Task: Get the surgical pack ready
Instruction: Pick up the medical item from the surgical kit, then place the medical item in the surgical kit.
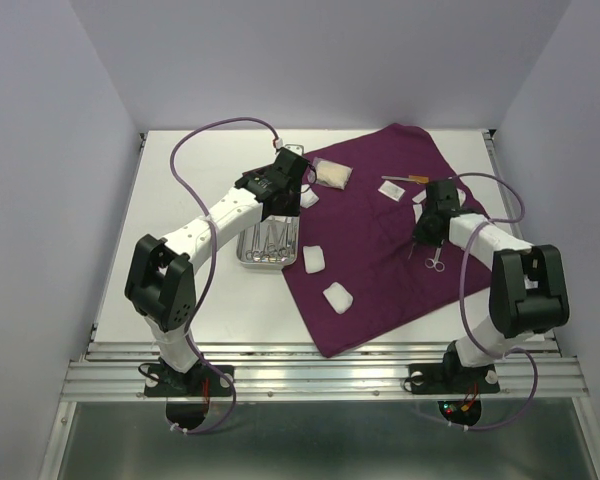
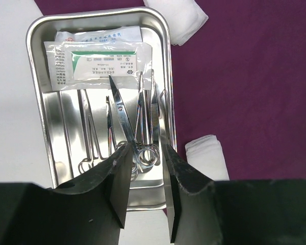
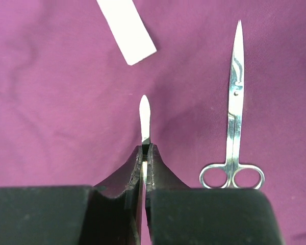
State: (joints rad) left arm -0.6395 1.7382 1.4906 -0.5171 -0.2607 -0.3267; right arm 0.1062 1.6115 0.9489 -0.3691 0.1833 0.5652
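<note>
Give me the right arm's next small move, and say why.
Probably lift straight up. The right gripper is shut on a thin silver instrument, its tip pointing out over the purple cloth, with the scissors lying close beside it. Rising first should clear both before laying it down on the cloth.

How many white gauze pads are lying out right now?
3. One gauze pad on the purple cloth beside the steel tray, one nearer the cloth's front edge, one partly hidden by the left arm. Others may be hidden.
</note>
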